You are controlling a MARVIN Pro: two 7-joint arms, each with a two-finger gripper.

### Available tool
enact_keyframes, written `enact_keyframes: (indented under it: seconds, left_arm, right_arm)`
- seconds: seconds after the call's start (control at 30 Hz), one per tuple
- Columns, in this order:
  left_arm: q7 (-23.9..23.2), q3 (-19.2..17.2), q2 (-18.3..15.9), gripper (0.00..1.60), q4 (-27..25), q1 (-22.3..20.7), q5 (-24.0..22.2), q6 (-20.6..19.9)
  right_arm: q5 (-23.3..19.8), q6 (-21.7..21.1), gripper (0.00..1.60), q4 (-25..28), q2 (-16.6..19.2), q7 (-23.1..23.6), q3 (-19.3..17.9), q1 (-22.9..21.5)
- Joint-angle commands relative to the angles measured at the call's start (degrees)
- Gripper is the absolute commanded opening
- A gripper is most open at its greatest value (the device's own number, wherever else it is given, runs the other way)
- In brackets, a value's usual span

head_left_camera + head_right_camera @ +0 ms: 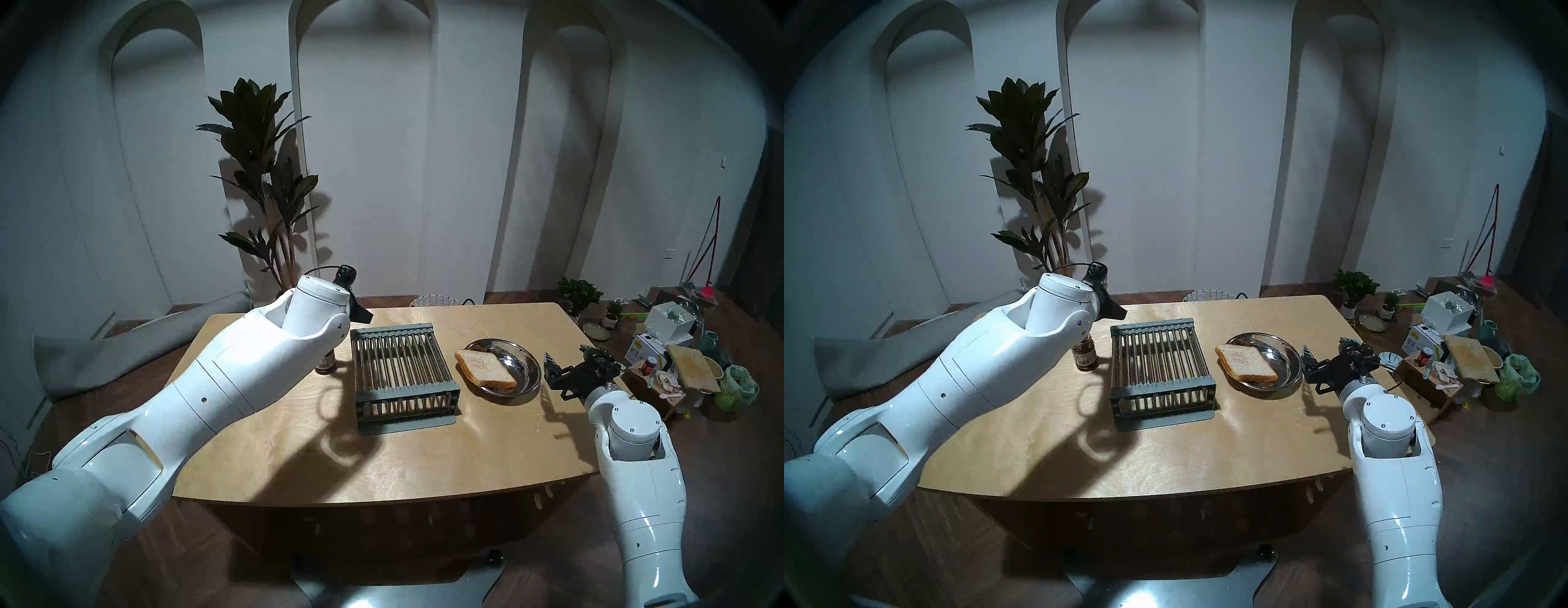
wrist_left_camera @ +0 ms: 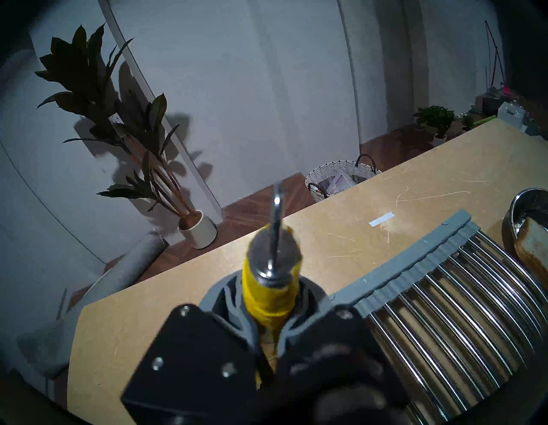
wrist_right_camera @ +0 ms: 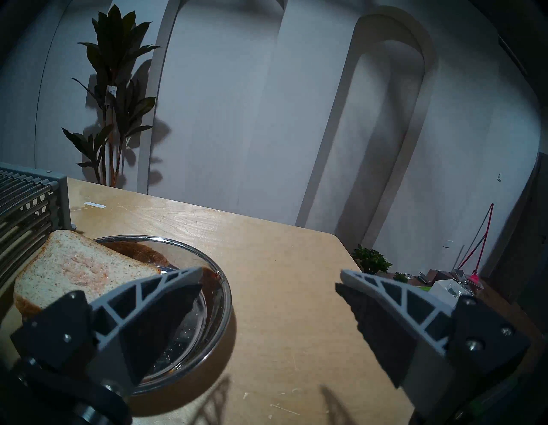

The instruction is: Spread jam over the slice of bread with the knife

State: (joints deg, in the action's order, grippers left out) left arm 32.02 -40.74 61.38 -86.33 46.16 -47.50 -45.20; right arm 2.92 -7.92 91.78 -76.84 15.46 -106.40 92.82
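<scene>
**Left fingers clamped on the knife, bread waiting in the dish**

The left gripper [image 2: 268,332] had its fingers [image 2: 246,323] squeezed tight around the yellow handle of the knife [image 2: 271,285], and what a close-up from the wrist: handle bulging out between them, the thin blade seen edge-on and pointing away over the far edge of the counter [image 2: 326,231]. The picture there was blurred, so any jam on the blade could not be made out.

Across the way, the right gripper [image 3: 268,280] sat with its fingers [image 3: 154,292] spread wide and nothing between them, poised just beside the metal dish [image 3: 221,299], low over the counter.

In that dish lay the slice of bread [image 1: 485,367], leaning on the rim nearest the rack [image 1: 403,369], with a faint pinkish smear across its pale crumb. From the right wrist a dark reddish smear showed on the inside of the dish behind the slice.

The grey rack with its shiny bars stood in the middle of the counter, between the dish and the jam jar [image 1: 1084,354]. The jar was upright near the rack's left side, partly hidden by the left arm in the head views, its white label facing out and dark contents inside.

Behind the counter, a tall potted plant [image 1: 263,178] stood against the wall and a woven basket [image 2: 341,181] sat on the floor
</scene>
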Motion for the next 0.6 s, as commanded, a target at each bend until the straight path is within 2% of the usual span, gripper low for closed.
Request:
enact_keyframes:
  seconds: [0.0,0.57]
  left_arm:
    - [1.3,0.6,-0.3,0.00,-1.3,0.2,0.4,-1.7]
    - [3.1,2.6,2.8,0.00,-0.6,-1.7,1.3,-4.3]
  right_arm:
    - [-0.4,1.0,1.60,0.9,0.2,0.6,-0.2,0.1]
    - [-2.2,2.4,1.60,-1.9,1.0,2.9,-1.6,-1.5]
